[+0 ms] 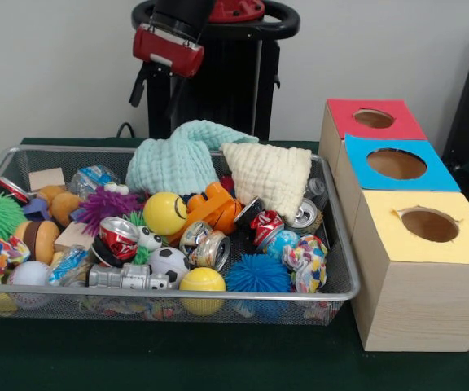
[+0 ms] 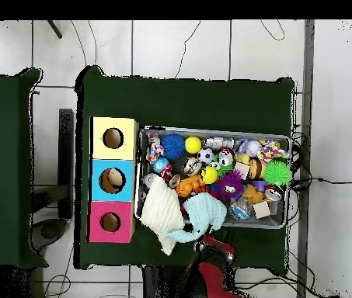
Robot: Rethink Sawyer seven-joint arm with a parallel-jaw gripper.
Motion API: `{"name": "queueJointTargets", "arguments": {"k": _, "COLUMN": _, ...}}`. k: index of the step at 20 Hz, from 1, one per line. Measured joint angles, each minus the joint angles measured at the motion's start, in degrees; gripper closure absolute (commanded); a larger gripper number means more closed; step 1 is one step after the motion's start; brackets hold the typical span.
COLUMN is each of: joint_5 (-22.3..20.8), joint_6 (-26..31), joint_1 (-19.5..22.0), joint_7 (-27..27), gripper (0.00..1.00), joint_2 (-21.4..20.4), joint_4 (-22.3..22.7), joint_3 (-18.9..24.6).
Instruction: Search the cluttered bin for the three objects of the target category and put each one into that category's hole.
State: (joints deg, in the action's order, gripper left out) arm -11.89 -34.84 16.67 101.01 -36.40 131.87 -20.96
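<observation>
The silver wire-mesh bin (image 1: 218, 293) is full of clutter: a mint cloth (image 1: 181, 155), a cream cloth (image 1: 271, 175), crushed cans (image 1: 120, 236), a yellow ball (image 1: 164, 213), a small soccer ball (image 1: 168, 262), a blue spiky ball (image 1: 257, 273) and a purple spiky ball (image 1: 104, 205). Much lies hidden under the cloths. My gripper (image 1: 155, 91) hangs from the red wrist behind the bin's far edge, above the mint cloth and touching nothing. In the overhead view my gripper (image 2: 210, 242) is just outside the bin (image 2: 210, 130), beside the mint cloth (image 2: 202, 213).
Three wooden boxes stand in a row beside the bin, each with a round hole in a coloured top: red (image 1: 344, 114), blue (image 1: 361, 155), yellow (image 1: 381, 232). The overhead view shows them as yellow (image 2: 101, 128), blue (image 2: 99, 172) and red (image 2: 97, 233). Everything stands on a green cloth (image 1: 218, 358).
</observation>
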Motion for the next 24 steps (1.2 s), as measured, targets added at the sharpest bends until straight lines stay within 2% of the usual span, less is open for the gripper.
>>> {"name": "queueJointTargets", "arguments": {"k": 6, "joint_5": -2.1, "joint_6": 0.0, "joint_1": 2.8, "joint_7": 0.0, "gripper": 0.0, "joint_2": 1.9, "joint_4": 0.0, "joint_3": 0.0}}
{"name": "queueJointTargets", "arguments": {"k": 16, "joint_5": -5.3, "joint_6": 0.0, "joint_1": 6.6, "joint_7": 0.0, "gripper": 0.0, "joint_2": 2.0, "joint_4": 0.0, "joint_3": 0.0}}
{"name": "queueJointTargets", "arguments": {"k": 24, "joint_5": -10.7, "joint_6": 0.0, "joint_1": 10.5, "joint_7": 0.0, "gripper": 0.0, "joint_2": 1.9, "joint_4": -0.5, "joint_3": 0.2}}
